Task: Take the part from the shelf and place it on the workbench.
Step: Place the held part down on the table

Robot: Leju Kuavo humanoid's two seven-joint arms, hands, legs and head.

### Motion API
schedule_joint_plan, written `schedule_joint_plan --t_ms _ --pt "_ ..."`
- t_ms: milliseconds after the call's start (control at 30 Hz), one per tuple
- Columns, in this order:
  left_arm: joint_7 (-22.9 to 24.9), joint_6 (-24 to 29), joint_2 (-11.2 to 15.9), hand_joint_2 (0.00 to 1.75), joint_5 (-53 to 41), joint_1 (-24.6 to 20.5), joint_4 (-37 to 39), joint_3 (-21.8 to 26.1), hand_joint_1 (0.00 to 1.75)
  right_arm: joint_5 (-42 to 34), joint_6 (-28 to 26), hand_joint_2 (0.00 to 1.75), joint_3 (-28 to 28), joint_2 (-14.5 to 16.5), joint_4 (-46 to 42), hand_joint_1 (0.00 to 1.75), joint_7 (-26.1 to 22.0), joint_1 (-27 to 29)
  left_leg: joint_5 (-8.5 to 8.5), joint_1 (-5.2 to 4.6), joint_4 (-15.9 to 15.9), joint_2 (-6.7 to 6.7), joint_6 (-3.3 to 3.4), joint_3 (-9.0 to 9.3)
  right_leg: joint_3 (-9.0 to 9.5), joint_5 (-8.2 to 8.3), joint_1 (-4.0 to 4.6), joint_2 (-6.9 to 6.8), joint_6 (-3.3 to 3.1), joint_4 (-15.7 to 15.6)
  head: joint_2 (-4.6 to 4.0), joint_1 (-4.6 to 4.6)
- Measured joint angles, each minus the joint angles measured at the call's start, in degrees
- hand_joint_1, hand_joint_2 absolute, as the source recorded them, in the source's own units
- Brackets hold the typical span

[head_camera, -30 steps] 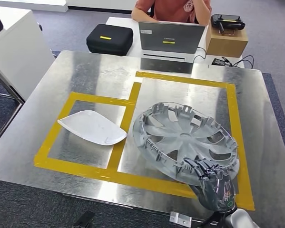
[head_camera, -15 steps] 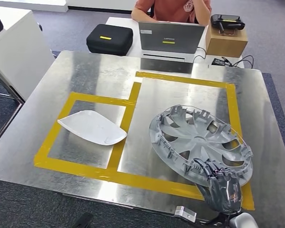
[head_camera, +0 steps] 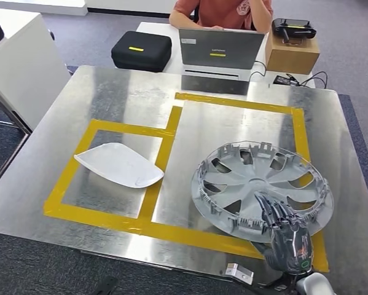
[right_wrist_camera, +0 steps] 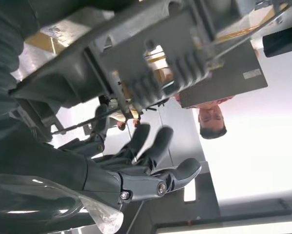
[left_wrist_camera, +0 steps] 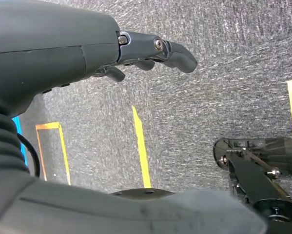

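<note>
A grey plastic hubcap [head_camera: 260, 184], inner side up, sits low over the right yellow-taped rectangle [head_camera: 237, 103] of the steel workbench [head_camera: 126, 98], its right rim reaching past the tape. My right hand [head_camera: 286, 236] is at its near rim, fingers open and extended above it. The right wrist view shows the same hand [right_wrist_camera: 137, 165] with its fingers open, clear of the hubcap's ribbed rim [right_wrist_camera: 155, 44]. My left hand [left_wrist_camera: 100, 44] hangs over grey carpet, fingers apart and holding nothing.
A white curved panel [head_camera: 119, 165] lies in the left taped rectangle. Behind the workbench are a laptop [head_camera: 221, 49], a black case [head_camera: 141, 50], a cardboard box [head_camera: 292, 54] and a seated person [head_camera: 221, 12]. A white cabinet [head_camera: 19, 74] stands at left.
The hubcap has moved right with my right hand and tipped down from a steep tilt to nearly flat over the workbench. The white panel has not moved.
</note>
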Motion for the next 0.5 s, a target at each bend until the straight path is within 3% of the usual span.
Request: schedule_joint_plan --t_ms 500 --pt "-0.21 1.33 0.52 0.0 -0.09 0.34 0.38 0.66 0.0 -0.5 -0.32 0.0 -0.47 0.21 -2.09 0.0 0.34 0.14 0.0 0.0 0.0 0.0 0.0 0.01 0.0 0.0 0.0 0.0 0.0 0.0 0.0 0.01"
